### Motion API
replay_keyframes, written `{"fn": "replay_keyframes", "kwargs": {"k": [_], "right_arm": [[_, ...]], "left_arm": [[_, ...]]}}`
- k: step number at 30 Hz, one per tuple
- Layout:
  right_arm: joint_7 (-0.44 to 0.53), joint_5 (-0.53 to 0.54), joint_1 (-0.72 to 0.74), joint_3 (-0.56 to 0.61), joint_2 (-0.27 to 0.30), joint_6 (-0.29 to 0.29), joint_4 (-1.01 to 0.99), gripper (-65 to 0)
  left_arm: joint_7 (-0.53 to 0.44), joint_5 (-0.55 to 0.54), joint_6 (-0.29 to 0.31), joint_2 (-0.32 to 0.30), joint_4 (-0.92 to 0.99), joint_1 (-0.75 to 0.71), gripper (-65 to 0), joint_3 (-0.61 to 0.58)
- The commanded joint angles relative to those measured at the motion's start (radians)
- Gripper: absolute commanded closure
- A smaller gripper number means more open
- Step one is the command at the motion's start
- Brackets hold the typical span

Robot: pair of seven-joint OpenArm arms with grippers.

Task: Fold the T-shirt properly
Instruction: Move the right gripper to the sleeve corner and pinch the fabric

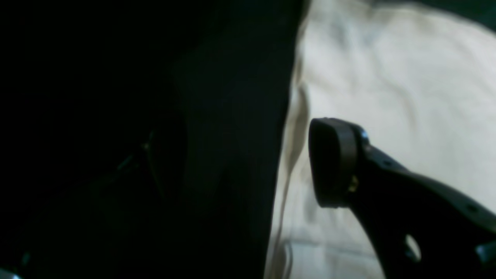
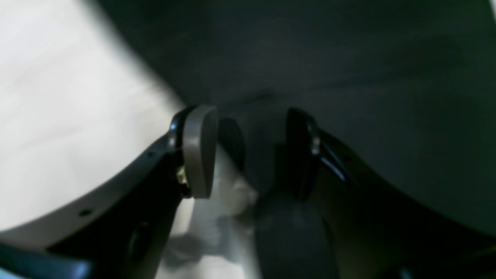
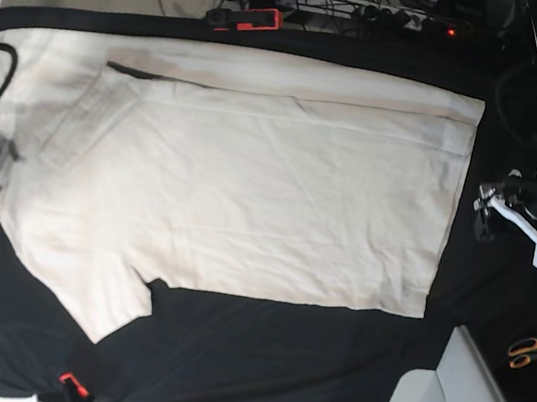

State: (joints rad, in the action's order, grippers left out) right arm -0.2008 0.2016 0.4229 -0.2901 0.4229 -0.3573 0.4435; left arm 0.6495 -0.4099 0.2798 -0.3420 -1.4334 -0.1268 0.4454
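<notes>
Our left end effector point(image 3: 485, 208) hangs wide apart just off the shirt's point(image 3: 252, 178) hem; the right end effector point(image 2: 252, 151) gapes at its sleeve edge, both empty. The shirt lies across the surface point(image 3: 255, 361). We should pinch edges squarely and lift together.

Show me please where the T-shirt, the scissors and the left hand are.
T-shirt point(image 3: 249, 198): base view, middle of the body.
Scissors point(image 3: 532, 353): base view, orange handles.
Left hand point(image 3: 520, 211): base view, between its fingertips.
</notes>
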Motion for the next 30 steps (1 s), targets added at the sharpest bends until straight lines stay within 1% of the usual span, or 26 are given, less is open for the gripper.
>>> {"fn": "replay_keyframes", "kwargs": {"k": [1,2,6,9,16,19,22,24,30], "right_arm": [[0.037,0.005,0.027,-0.01,0.032,-0.007,0.015,-27.9],[0.042,0.005,0.041,-0.008,0.032,-0.018,0.015,-27.9],[0.042,0.003,0.077,-0.004,0.029,-0.024,0.007,-27.9],[0.042,0.0,0.103,-0.002,0.011,-0.024,0.007,-27.9],[0.045,-0.001,0.101,-0.001,-0.017,-0.026,-0.018,-27.9],[0.09,-0.017,0.1,0.005,-0.022,-0.021,-0.05,-27.9],[0.146,-0.095,0.104,0.07,-0.026,-0.016,-0.108,-27.9],[0.18,-0.109,0.104,0.091,-0.04,-0.016,-0.134,-27.9],[0.183,-0.11,0.104,0.101,-0.045,-0.015,-0.139,-27.2]], "left_arm": [[-0.024,-0.013,0.002,-0.018,-0.017,0.014,-48.2,0.005],[-0.024,-0.013,0.002,-0.019,-0.011,0.014,-48.2,0.005],[-0.024,-0.014,0.003,-0.021,0.001,0.013,-48.2,0.016],[-0.024,-0.014,0.003,-0.016,0.001,0.014,-48.2,0.016],[-0.026,-0.014,0.003,-0.015,0.001,0.014,-48.2,0.006],[-0.026,-0.014,0.003,-0.015,0.001,0.014,-48.1,0.006],[-0.026,-0.013,0.003,-0.015,0.001,0.014,-47.9,0.006],[-0.026,-0.011,0.003,-0.015,0.003,0.014,-47.7,0.006],[-0.026,-0.01,0.003,-0.015,0.044,0.014,-47.7,0.01]]}}
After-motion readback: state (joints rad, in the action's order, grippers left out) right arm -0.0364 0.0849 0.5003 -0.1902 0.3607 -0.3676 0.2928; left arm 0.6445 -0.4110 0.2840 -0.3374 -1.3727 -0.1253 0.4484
